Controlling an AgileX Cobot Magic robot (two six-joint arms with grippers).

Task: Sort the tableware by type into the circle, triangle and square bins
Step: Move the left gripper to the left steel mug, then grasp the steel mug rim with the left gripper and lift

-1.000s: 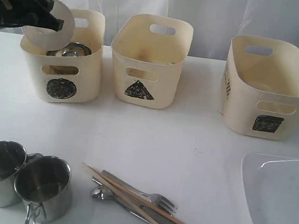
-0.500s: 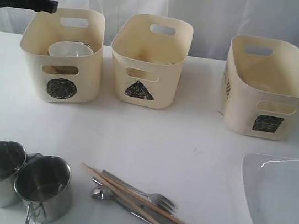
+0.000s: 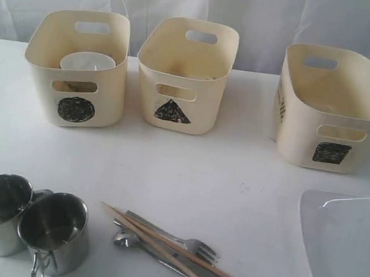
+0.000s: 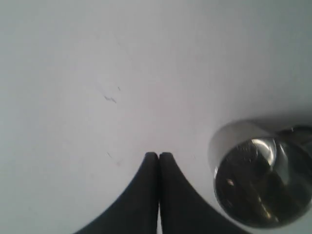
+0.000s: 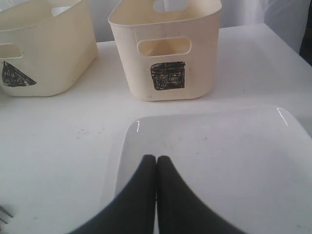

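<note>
The left gripper (image 4: 158, 157) is pressed together and holds nothing; it hangs over bare worktop (image 3: 200, 175) at the scene's left, with a mug (image 4: 261, 183) close beside it. The 2 mugs (image 3: 55, 230) stand upright and touching at the near left, closer to this arm, so they are probably its next pick; the circle bin (image 3: 41, 84), with the bowl (image 3: 87, 61) in it, lies straight beyond them. The right gripper (image 5: 156, 159), also pressed together and empty, hovers over the plate (image 5: 219, 146), facing the square bin (image 5: 168, 48). Fork (image 3: 184, 240) and chopsticks (image 3: 157, 241) lie near centre, clear of the mugs.
</note>
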